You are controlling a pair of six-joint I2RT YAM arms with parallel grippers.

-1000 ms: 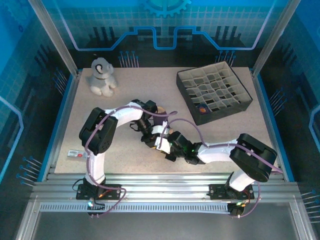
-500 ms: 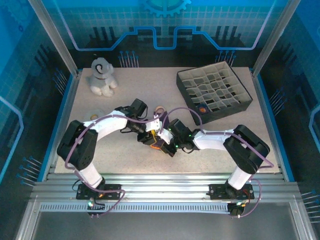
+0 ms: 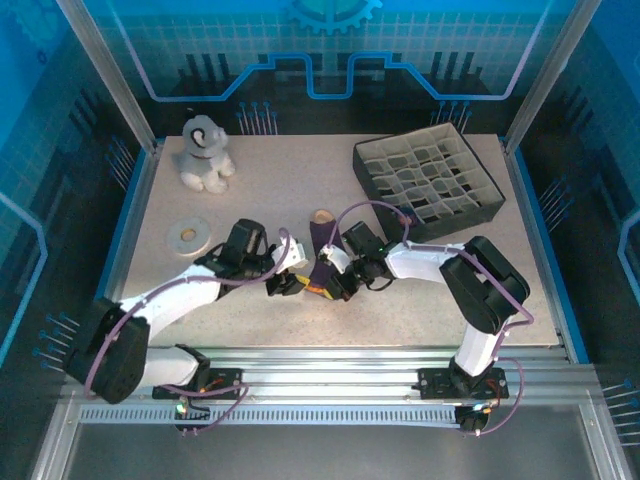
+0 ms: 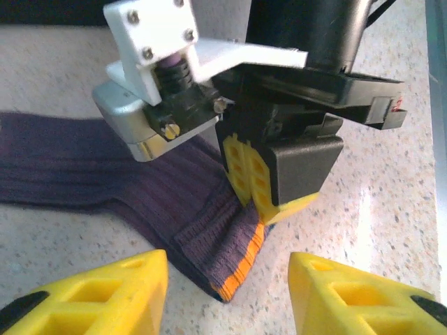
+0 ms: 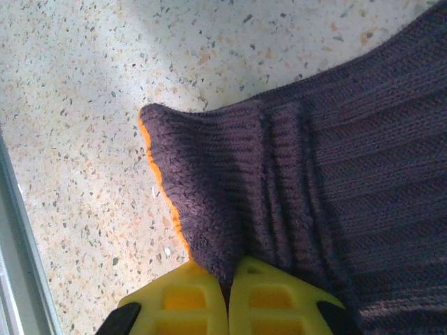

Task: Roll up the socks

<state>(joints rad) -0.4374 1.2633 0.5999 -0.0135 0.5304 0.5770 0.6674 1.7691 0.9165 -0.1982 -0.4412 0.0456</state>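
1. Two purple knit socks with orange-banded cuffs lie together mid-table, a little toward the front edge. A tan toe points to the back.
2. Right gripper: the yellow fingers are pressed together on a pinched fold of the cuff. The orange edge stands up off the speckled table.
3. Left gripper: the fingers are spread wide over the table. They stop just short of the cuff and touch nothing.
4. A metal rail runs near the cuff in the right wrist view, so there is little room on that side.
5. The tabletop is bare behind the socks.
6. A white flat ring lies to the left. A grey plush toy sits at back left, and a black divided box at back right, well apart.
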